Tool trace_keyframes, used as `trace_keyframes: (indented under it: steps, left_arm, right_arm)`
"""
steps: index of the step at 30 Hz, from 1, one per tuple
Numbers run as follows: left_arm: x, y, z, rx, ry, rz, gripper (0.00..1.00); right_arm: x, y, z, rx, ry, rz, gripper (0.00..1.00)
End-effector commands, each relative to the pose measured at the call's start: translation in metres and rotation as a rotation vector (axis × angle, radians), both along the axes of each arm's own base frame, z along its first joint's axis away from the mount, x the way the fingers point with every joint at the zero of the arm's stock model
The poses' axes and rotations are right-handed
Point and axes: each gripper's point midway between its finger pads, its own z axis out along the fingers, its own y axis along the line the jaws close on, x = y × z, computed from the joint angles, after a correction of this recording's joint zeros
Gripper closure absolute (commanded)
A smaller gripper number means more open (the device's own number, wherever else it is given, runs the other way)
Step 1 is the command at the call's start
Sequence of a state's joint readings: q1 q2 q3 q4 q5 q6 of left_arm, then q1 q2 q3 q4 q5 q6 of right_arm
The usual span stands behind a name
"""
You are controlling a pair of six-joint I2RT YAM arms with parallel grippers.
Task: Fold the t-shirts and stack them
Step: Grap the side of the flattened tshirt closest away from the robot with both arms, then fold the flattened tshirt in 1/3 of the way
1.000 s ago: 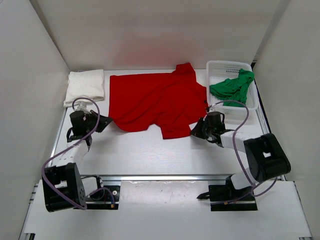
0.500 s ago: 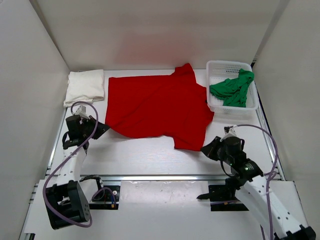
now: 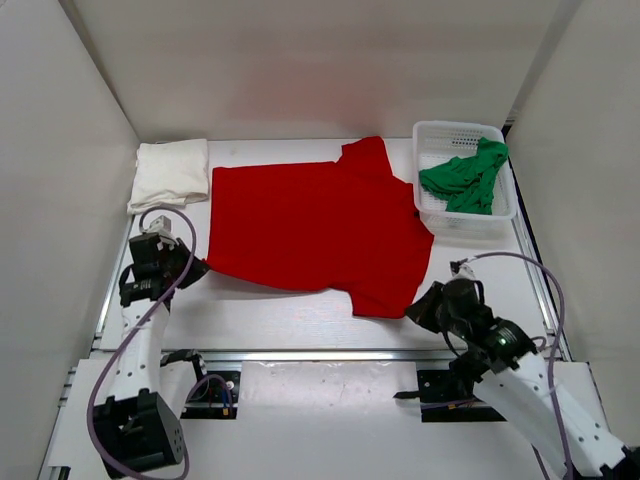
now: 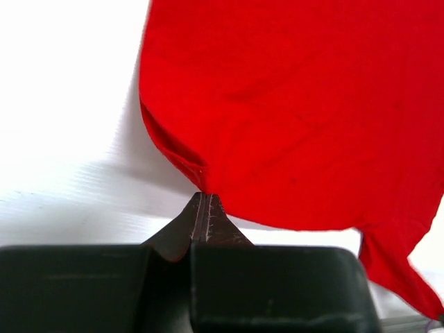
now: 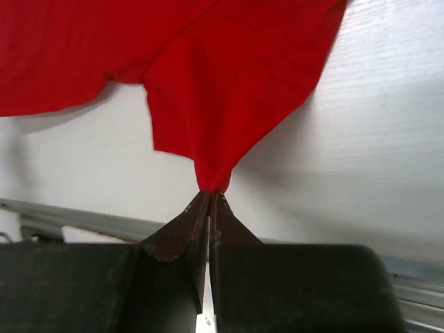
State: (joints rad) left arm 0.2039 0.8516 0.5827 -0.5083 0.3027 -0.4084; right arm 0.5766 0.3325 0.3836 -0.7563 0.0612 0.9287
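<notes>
Pinching red t-shirt (image 3: pixel 310 225) tight with left end effector (image 4: pixel 205 200), arm reaching forward; likewise with right end effector (image 5: pixel 210 198), forearm angled inward.

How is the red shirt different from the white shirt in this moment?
The red shirt is spread open in the middle; the white shirt lies folded at the far left. The left gripper and right gripper each pinch the red shirt; nothing touches the white shirt. Both are plain cloth.
</notes>
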Motion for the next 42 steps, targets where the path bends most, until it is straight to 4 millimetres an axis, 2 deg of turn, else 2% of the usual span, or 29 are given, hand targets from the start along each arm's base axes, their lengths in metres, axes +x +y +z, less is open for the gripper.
trace_keyframes:
  steps: [1,2,3,4,5,7,8,9,11,12,15,16,17,18,20,21,22,23,24,25,28,30,31,33,34,36,38,40,42]
  left_arm:
    - [0.011,0.008,0.005,-0.047,-0.011,0.039,1.0]
    - [0.017,0.008,0.009,-0.074,-0.038,0.054,1.0]
    - [0.018,0.008,0.004,-0.103,-0.024,0.055,1.0]
    - [0.026,0.009,0.007,-0.132,-0.041,0.071,1.0]
    - [0.032,0.013,0.011,-0.134,-0.063,0.103,1.0]
    - [0.043,0.014,0.008,-0.161,-0.051,0.127,1.0]
    - [0.051,0.011,0.01,-0.174,-0.057,0.128,1.0]
    - [0.058,0.014,0.014,-0.171,-0.075,0.152,1.0]
    - [0.071,0.015,0.014,-0.183,-0.075,0.161,1.0]
    - [0.077,0.015,0.015,-0.193,-0.079,0.173,1.0]
    - [0.094,0.017,0.002,-0.216,-0.038,0.193,1.0]
    - [0.1,0.014,0.007,-0.224,-0.051,0.188,1.0]
    - [0.106,0.017,0.001,-0.214,-0.034,0.203,1.0]
    - [0.112,0.016,-0.004,-0.217,-0.02,0.206,1.0]
    - [0.123,0.018,-0.01,-0.207,-0.002,0.213,1.0]
    - [0.132,0.018,-0.011,-0.206,-0.002,0.207,1.0]
    - [0.134,0.019,-0.015,-0.214,0.01,0.213,1.0]
    - [0.141,0.019,-0.018,-0.211,0.021,0.206,1.0]
    - [0.146,0.019,-0.024,-0.216,0.04,0.212,1.0]
    - [0.152,0.023,-0.022,-0.21,0.031,0.216,1.0]
    - [0.17,0.022,-0.025,-0.194,0.04,0.21,1.0]
    - [0.181,0.025,-0.03,-0.197,0.043,0.214,1.0]
    - [0.185,0.025,-0.034,-0.194,0.049,0.212,1.0]
    - [0.191,0.03,-0.04,-0.197,0.054,0.227,0.98]
    - [0.194,0.029,-0.044,-0.209,0.059,0.225,0.97]
    - [0.198,0.031,-0.05,-0.22,0.056,0.226,0.9]
    - [0.201,0.033,-0.044,-0.225,0.041,0.223,0.8]
    - [0.197,0.031,-0.037,-0.222,0.025,0.203,0.64]
    - [0.19,0.035,-0.023,-0.197,-0.007,0.2,0.6]
  right_arm:
    - [0.041,0.007,0.02,-0.039,-0.084,0.018,1.0]
    - [0.055,-0.005,0.022,-0.072,-0.109,-0.005,1.0]
    - [0.065,0.005,0.026,-0.033,-0.13,0.066,1.0]
    - [0.08,0.0,0.024,0.003,-0.12,0.058,1.0]
    - [0.095,-0.012,0.03,0.003,-0.144,0.03,1.0]
    - [0.127,-0.02,0.043,-0.008,-0.171,0.005,1.0]
    - [0.135,-0.022,0.031,-0.057,-0.139,0.016,1.0]
    - [0.15,-0.022,0.048,-0.075,-0.18,0.022,1.0]
    - [0.176,-0.021,0.052,-0.085,-0.183,0.021,1.0]
    - [0.187,-0.019,0.061,-0.072,-0.201,0.019,0.99]
    - [0.23,-0.018,0.065,-0.114,-0.207,0.014,1.0]
    - [0.237,-0.019,0.07,-0.116,-0.221,0.016,1.0]
    - [0.251,-0.017,0.076,-0.121,-0.235,0.015,1.0]
    - [0.258,-0.02,0.068,-0.13,-0.216,0.007,1.0]
    - [0.282,-0.022,0.082,-0.135,-0.247,-0.005,1.0]
    - [0.288,-0.019,0.072,-0.129,-0.219,0.008,1.0]
    - [0.3,-0.022,0.082,-0.132,-0.245,0.001,1.0]
    - [0.311,-0.02,0.081,-0.132,-0.238,0.004,1.0]
    - [0.316,-0.017,0.071,-0.135,-0.216,0.024,1.0]
    - [0.325,-0.019,0.077,-0.131,-0.228,0.02,1.0]
    - [0.348,-0.02,0.073,-0.152,-0.225,0.024,1.0]
    - [0.364,-0.017,0.066,-0.168,-0.202,0.032,1.0]
    - [0.368,-0.019,0.052,-0.177,-0.17,0.035,1.0]
    - [0.38,-0.017,0.054,-0.194,-0.171,0.041,1.0]
    - [0.383,-0.019,0.046,-0.198,-0.154,0.042,1.0]
    - [0.392,-0.018,0.05,-0.198,-0.166,0.041,0.95]
    - [0.395,-0.01,0.047,-0.191,-0.159,0.063,0.87]
    - [0.4,-0.012,0.06,-0.196,-0.184,0.062,0.78]
    - [0.396,-0.009,0.077,-0.202,-0.213,0.068,0.73]
